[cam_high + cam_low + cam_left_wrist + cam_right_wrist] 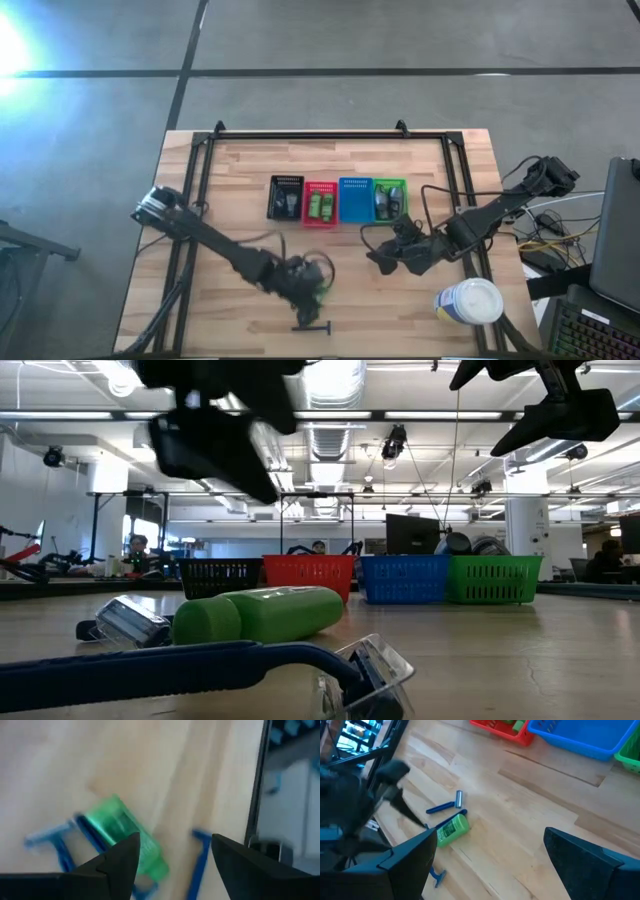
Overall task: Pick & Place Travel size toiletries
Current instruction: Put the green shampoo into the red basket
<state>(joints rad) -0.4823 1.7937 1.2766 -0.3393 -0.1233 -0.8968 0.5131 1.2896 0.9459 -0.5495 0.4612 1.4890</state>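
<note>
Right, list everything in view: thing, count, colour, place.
Baskets: four, black, red, blue, green, in a row at the table's far middle.
Green bottle: one, lying on the near table under the left gripper.
Razors: at least three, blue, around the bottle.
Tub: one, white, near right corner.
Table: one, light wood.
Left gripper: open, above the bottle.
Right gripper: open, over the table's middle right.
</note>
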